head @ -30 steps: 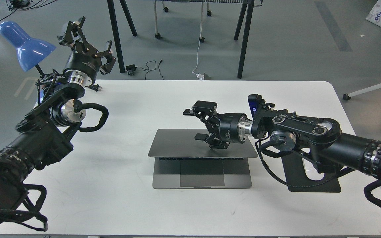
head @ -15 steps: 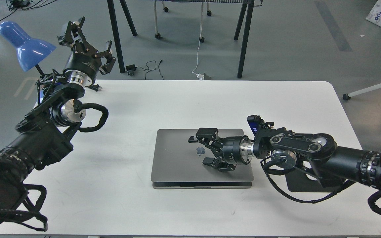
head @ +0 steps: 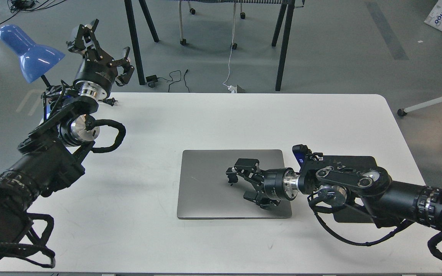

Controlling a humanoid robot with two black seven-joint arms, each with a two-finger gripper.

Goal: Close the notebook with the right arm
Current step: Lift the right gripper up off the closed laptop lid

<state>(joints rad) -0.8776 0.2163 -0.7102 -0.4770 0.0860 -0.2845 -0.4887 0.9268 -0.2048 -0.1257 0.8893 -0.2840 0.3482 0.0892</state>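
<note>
Evidently the notebook (head: 213, 184) lies shut; right pincer (head: 246, 186), spread wide, reaches over it from its 3 o'clock side.

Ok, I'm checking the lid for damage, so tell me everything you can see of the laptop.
The laptop is a slim grey metal slab, lid fully shut and flat on the white table. The right gripper sits over its right half with fingers spread, partly hiding the logo. No dents show.
</note>
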